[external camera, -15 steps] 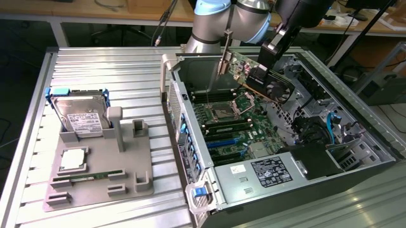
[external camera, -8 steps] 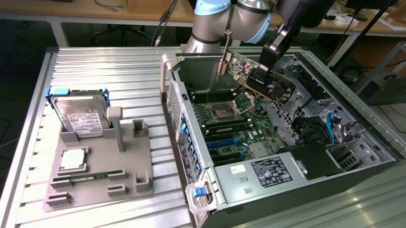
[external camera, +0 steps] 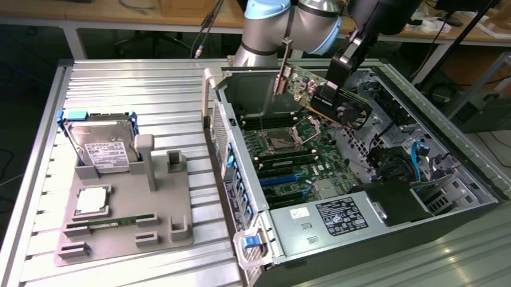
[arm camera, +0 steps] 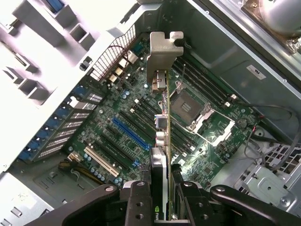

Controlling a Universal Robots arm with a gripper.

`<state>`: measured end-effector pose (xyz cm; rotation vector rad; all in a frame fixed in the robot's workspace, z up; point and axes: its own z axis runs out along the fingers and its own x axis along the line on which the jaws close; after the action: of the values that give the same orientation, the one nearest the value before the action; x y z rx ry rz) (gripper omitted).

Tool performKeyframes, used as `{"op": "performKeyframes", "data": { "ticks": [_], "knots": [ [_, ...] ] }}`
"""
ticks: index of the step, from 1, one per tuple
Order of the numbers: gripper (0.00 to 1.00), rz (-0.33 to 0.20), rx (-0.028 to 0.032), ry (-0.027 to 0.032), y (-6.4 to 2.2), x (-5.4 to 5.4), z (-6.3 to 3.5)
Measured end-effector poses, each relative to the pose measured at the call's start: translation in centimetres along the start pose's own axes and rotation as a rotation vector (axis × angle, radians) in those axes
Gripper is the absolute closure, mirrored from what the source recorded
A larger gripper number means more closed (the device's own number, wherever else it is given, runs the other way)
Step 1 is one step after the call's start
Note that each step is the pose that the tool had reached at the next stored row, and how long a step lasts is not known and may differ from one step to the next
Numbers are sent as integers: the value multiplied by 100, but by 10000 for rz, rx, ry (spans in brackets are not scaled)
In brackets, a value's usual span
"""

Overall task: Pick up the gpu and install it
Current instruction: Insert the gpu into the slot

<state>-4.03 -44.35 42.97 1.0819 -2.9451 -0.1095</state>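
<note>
The gpu [external camera: 345,109] is held off the worktop, clamped in the gripper [arm camera: 162,200] near its middle. It is seen as a thin dark card, tilted, with a round black fan [external camera: 352,112] on one face. Its silver end bracket [arm camera: 163,54] is carried at the end farthest from the gripper.

claw [arm camera: 162,203] gripping gpu [arm camera: 161,132] edge-on, over motherboard [arm camera: 110,120]
</note>
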Motion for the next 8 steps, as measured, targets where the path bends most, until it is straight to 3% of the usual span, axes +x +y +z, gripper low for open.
{"op": "performKeyframes", "data": {
  "ticks": [8],
  "knots": [
    [73,-357,-8,24,0,0,0]
  ]
}}
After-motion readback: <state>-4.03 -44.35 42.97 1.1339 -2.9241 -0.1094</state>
